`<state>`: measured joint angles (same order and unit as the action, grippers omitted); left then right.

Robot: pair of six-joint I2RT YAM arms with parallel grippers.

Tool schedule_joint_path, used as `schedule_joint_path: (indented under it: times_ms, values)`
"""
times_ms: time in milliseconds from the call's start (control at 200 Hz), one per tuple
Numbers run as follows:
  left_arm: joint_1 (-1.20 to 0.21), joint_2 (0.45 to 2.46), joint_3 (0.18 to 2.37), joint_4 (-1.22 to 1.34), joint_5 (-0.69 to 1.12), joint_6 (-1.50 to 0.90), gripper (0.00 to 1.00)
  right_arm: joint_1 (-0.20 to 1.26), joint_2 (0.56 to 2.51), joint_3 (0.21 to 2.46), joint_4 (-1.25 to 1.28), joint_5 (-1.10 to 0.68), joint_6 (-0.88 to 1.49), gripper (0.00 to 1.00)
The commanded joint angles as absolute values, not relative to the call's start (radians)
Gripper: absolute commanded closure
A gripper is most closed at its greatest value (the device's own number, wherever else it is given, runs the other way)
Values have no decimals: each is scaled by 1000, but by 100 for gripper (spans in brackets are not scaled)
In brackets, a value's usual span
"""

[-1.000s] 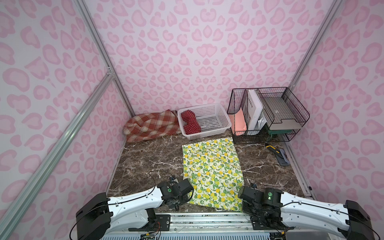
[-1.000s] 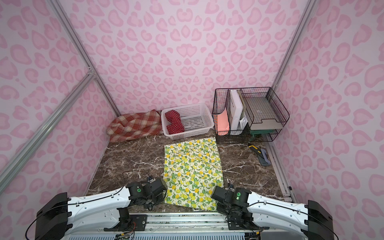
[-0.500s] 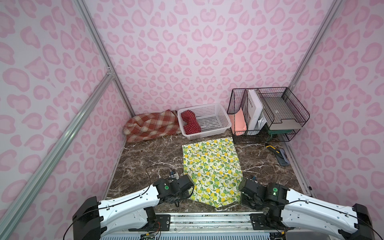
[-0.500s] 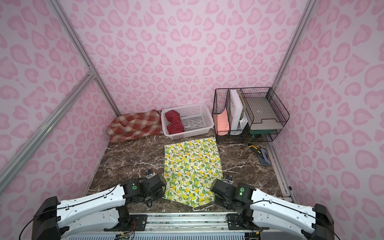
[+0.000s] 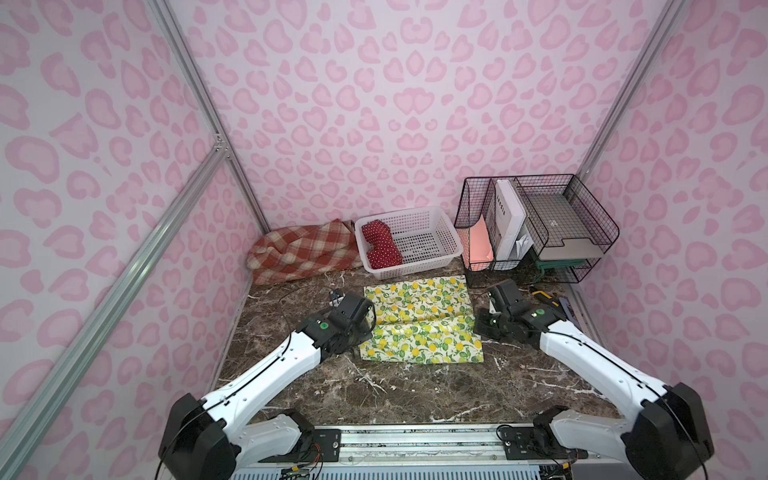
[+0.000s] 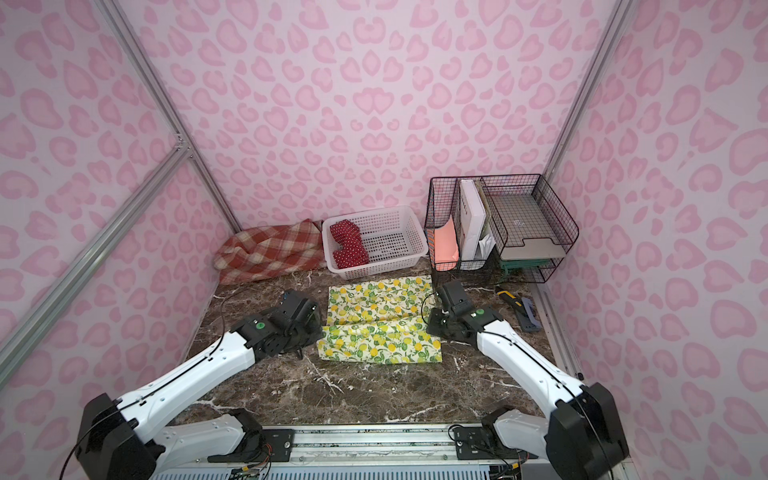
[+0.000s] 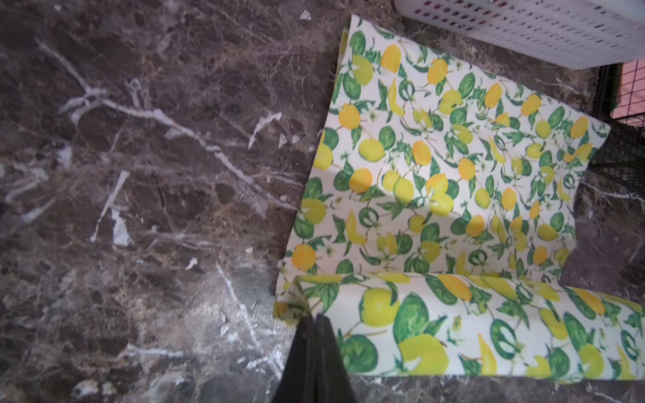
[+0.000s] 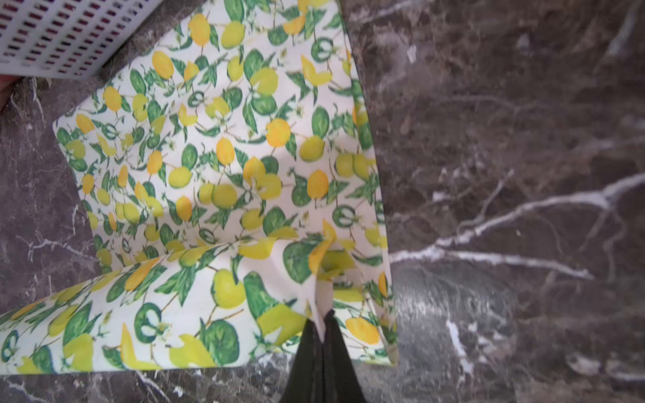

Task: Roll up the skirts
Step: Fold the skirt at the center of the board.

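The cream lemon-print skirt [image 5: 419, 320] lies flat mid-table, its near hem doubled over onto itself as a fold across its width. My left gripper [image 7: 313, 317] is shut on the left corner of that fold, and my right gripper [image 8: 323, 315] is shut on the right corner, cloth pinched between its fingers. In both top views the wrists cover the jaws at the skirt's two side edges. The red polka-dot skirt [image 5: 380, 245] sits rolled in the white basket [image 5: 453, 245]. Left of the basket, the rust plaid skirt [image 5: 303, 249] lies bunched against the back wall.
A black wire organiser [image 5: 540, 220] with papers and trays stands at the back right, close behind my right wrist. A yellow-and-black tool [image 5: 542, 296] lies by the right wall. Bare marble table [image 5: 415, 390] stretches from the skirt to the front rail.
Both arms have moved away from the front edge toward the back, carrying the lemon skirt's near hem up and over onto the cloth. The skirt now looks shorter.
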<state>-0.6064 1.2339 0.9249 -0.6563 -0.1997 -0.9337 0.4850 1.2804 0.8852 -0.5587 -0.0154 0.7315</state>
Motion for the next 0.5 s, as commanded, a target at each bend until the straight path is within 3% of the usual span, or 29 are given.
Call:
schedule_joint_path:
  times_ms: [0,155,495]
  values:
    - [-579,1357,1011,-523,-181,-814,100,467,1409,964,-410,-24,598,100]
    - [-538,1540,1174,-511,-195,-714,100,432,1553,1051,-332,10,571,100]
    - [-415,1747,1288,-439,-128,-668,100,325,1741,1151,-248,-32,524,100]
